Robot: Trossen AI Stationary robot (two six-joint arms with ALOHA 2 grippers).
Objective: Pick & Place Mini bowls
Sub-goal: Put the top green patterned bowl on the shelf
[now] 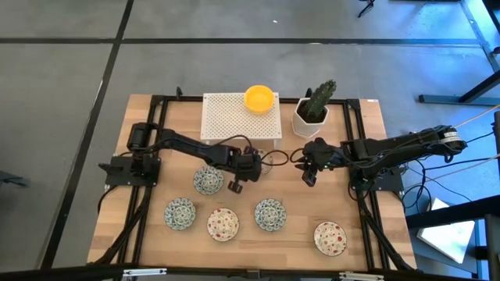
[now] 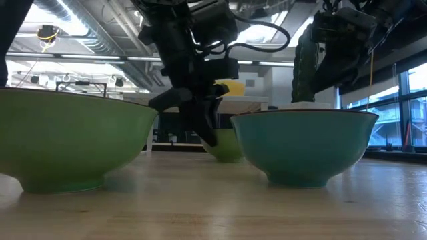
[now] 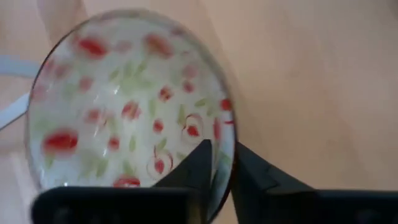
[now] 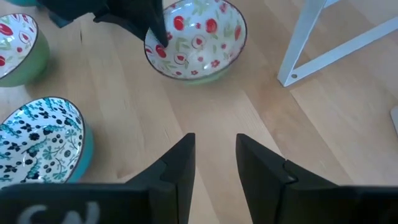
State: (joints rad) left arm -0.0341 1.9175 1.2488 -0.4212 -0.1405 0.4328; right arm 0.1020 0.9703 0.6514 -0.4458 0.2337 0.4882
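Note:
A white mini bowl with red speckles (image 3: 124,99) stands on the table in front of the white rack (image 1: 234,117); it also shows in the right wrist view (image 4: 199,37). My left gripper (image 3: 222,152) is shut on its rim. My right gripper (image 4: 214,140) hovers open over bare wood to the bowl's right, nothing between its fingers. A yellow mini bowl (image 1: 259,97) sits on the rack. Along the near half of the table stand three mini bowls with blue-green pattern (image 1: 208,179) (image 1: 180,213) (image 1: 269,215) and two red-speckled ones (image 1: 223,224) (image 1: 330,238). My left gripper pinches the red-speckled bowl's rim (image 3: 225,124), one finger (image 3: 196,165) inside the bowl and the other (image 3: 249,171) outside its wall. The fingers slant down onto the rim from the table's left. The bowl's foot rests on the table, upright.
A white pot with a cactus (image 1: 312,109) stands to the right of the rack at the far edge. A white frame leg (image 4: 305,43) stands close beside the gripped bowl. Bare wood lies between the two grippers and the near row of bowls.

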